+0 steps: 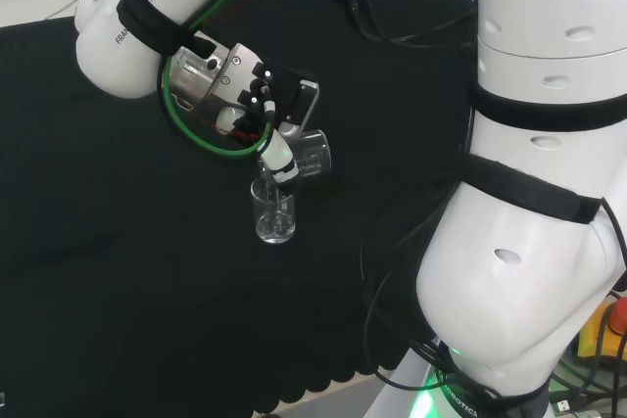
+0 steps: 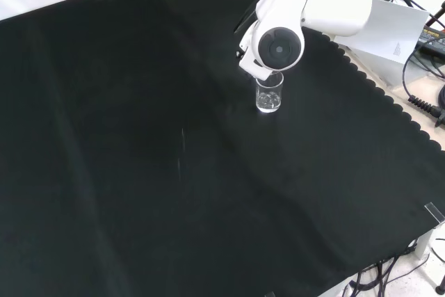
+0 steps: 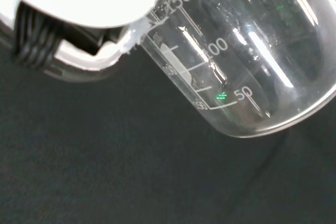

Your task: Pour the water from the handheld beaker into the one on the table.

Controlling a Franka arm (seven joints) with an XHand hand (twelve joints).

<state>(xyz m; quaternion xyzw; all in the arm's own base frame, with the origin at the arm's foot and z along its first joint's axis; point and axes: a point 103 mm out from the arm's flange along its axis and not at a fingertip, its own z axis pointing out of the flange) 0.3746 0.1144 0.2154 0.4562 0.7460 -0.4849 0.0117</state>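
Seen in the head view, left to right, all placed from the standing beaker (image 1: pixel 273 212): a clear glass cylinder, upright on the black cloth of the counter (image 1: pixel 118 242), with a little clear liquid at its bottom, hard to gauge. Directly above it and slightly left, the hand (image 1: pixel 257 95), black and white, fingers (image 1: pixel 280 156) curled round the held beaker (image 1: pixel 312 152). Up and to the right of the standing beaker, that held beaker: clear glass too, tipped well over on its side, mouth end lowered toward the standing beaker's rim, base end pointing right and away. Whether the two rims touch cannot be told. Farther right, well apart from the standing beaker, the arm's big white links (image 1: pixel 529 193).

In the front view, the standing beaker (image 2: pixel 269 93) upright on the cloth, some clear liquid in its bottom. Just above it and a touch left, the arm's white link with a round grey cap (image 2: pixel 279 46), standing before the hand.

In the wrist view, a blurred white part of the hand (image 3: pixel 79 3) against the held beaker (image 3: pixel 247 56): clear wall, white graduation marks and a white label patch, tilted over the black cloth. No clear water level readable inside.
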